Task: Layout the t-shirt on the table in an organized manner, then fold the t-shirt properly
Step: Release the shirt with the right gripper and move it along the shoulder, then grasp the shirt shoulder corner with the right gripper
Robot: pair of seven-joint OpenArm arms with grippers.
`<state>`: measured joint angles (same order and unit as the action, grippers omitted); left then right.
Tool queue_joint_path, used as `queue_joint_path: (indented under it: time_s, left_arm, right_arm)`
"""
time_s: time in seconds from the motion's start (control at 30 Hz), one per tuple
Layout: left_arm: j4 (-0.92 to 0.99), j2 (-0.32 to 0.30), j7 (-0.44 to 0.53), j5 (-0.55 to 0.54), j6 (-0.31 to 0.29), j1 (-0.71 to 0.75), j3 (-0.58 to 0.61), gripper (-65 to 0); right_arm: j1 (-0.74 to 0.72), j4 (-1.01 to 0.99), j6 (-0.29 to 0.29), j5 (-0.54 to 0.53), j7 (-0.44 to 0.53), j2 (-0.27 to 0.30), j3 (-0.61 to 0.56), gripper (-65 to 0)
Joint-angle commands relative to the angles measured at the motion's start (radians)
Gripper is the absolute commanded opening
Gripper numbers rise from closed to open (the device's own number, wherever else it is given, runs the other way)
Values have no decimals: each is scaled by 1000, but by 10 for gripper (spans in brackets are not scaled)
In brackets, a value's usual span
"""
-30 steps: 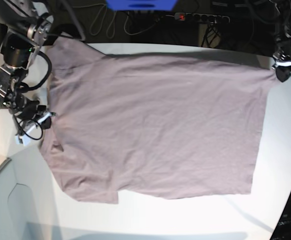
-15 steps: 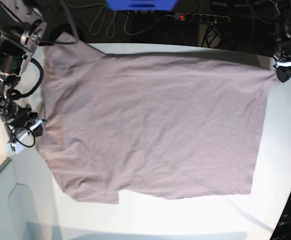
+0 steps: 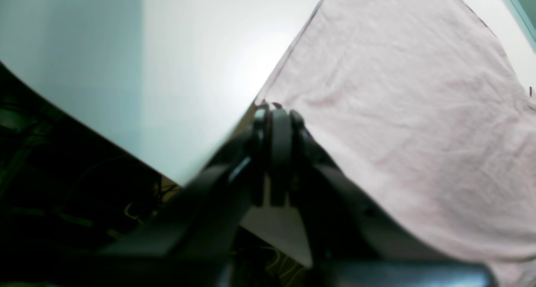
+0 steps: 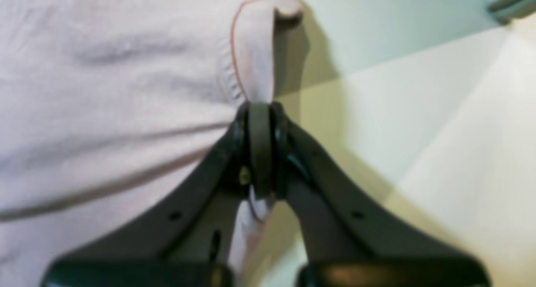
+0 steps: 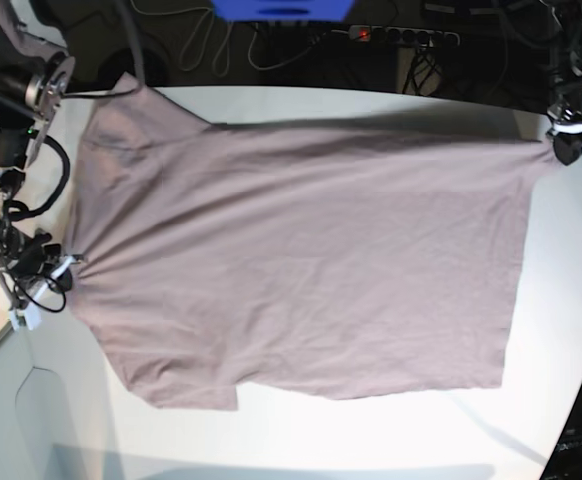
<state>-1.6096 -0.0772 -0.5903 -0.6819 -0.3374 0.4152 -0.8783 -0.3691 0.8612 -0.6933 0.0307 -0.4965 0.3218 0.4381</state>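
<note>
Across the white bench (image 5: 561,300), the t-shirt (image 5: 311,260) lies stretched flat between two arms.

At the base view's right, the left hand (image 3: 274,111) pinches the shirt's far hem corner, jaws closed on cloth. Opposite, the right hand (image 4: 259,109) grips a stitched edge (fabric bunches between its jaws) near the bench's side; the near hem lies flat.

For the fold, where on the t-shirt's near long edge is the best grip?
Probably at the t-shirt near hem corner, coming in low from the table front side: that edge lies flat and free, while left gripper and right gripper already pinch the far corner and the collar.
</note>
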Motion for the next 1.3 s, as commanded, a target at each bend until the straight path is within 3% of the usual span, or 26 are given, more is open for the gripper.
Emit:
queue_joint_path:
  time_s: [0.0,0.2,0.3,0.43,0.53,0.7,0.9,1.27]
  left_arm:
    - [-16,-13,23,-12,-6,0,-8,-650]
    - [-21,-13,23,-12,-6,0,-8,-650]
    - [-24,-13,23,-12,-6,-5,-8,-650]
    - [-27,-8,23,-12,-6,-12,-5,-650]
    - [-28,-8,23,-12,-6,-12,-5,-650]
    - [-27,-6,23,-12,-6,-12,-3,-650]
    - [-18,-6,23,-12,-9,-12,-3,-650]
    - [-18,-6,23,-19,-12,-14,-3,-650]
  right_arm:
    - [-20,17,-5,-10,20,20,1,-586]
    - [-18,17,-5,-10,20,33,9,-365]
    - [-18,19,-5,-12,15,36,32,-305]
    - [23,77,-5,-12,8,32,130,-302]
    - [118,221,-5,-16,-69,3,161,-299]
    - [339,580,-5,-16,-187,-138,160,-298]
    - [562,907,-5,-13,-228,-324,152,-298]
    - [746,944,-5,-13,-227,-425,150,-298]
